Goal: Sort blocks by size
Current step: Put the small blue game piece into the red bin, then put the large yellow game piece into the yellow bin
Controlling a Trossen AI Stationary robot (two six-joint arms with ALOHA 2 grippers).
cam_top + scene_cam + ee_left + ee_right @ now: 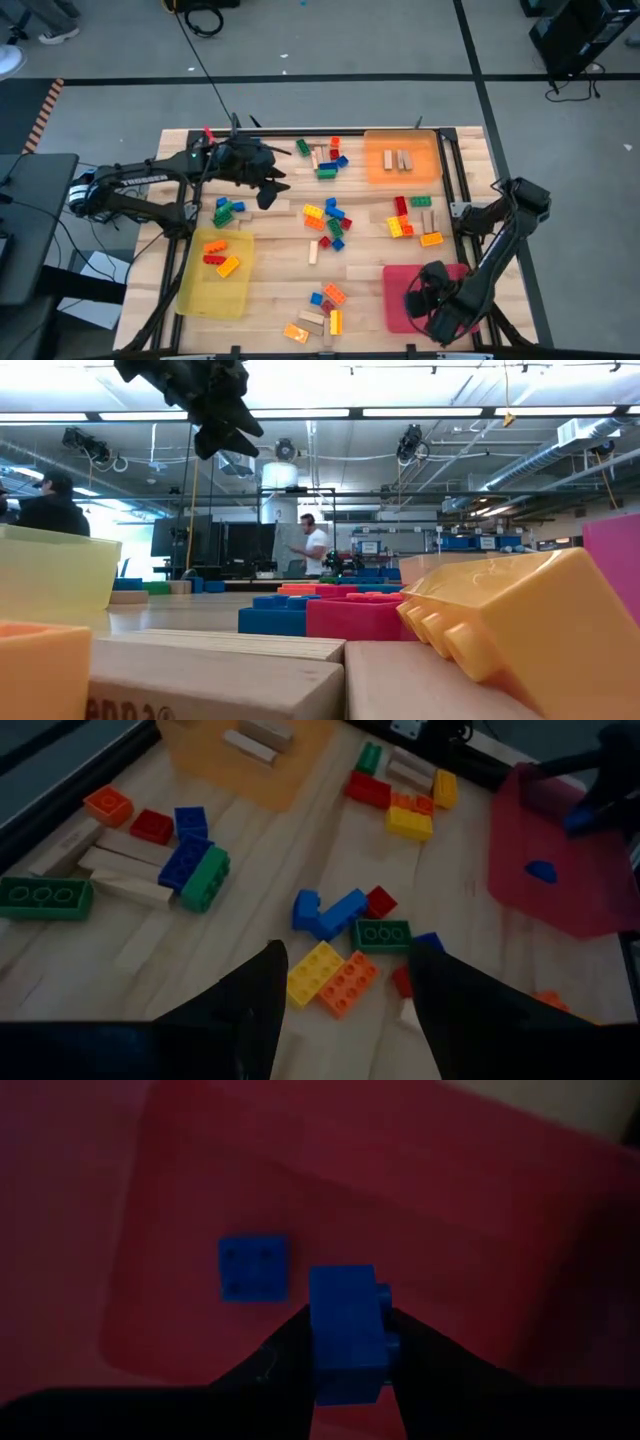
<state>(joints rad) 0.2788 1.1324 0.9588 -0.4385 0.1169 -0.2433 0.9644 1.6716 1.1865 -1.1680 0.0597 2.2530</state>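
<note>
Many coloured and wooden blocks lie in loose groups on the wooden table, among them one at the middle (pixel 328 222) and one at the far side (pixel 322 158). My right gripper (pixel 425 300) hangs over the red tray (pixel 400 318) at the near right, shut on a small blue block (pixel 345 1335). A second small blue block (pixel 253 1267) lies flat in that tray. My left gripper (pixel 268 193) hovers open above the table's far left part, clear of the blocks; yellow and orange bricks (pixel 332 978) lie on the table below its fingers. My right gripper pinches the small blue block by two opposite faces (pixel 318 1348) between its two fingers. The fingers point down from above. The block is turned on its side, its studs (pixel 386 1320) facing one finger, and it hangs clear above the red tray's floor.
A yellow tray (pixel 200 295) at the near left holds orange and red bricks (pixel 220 255). An orange tray (pixel 375 165) at the far right holds three wooden pieces (pixel 398 160). More blocks lie at the right (pixel 412 222) and the near middle (pixel 322 310).
</note>
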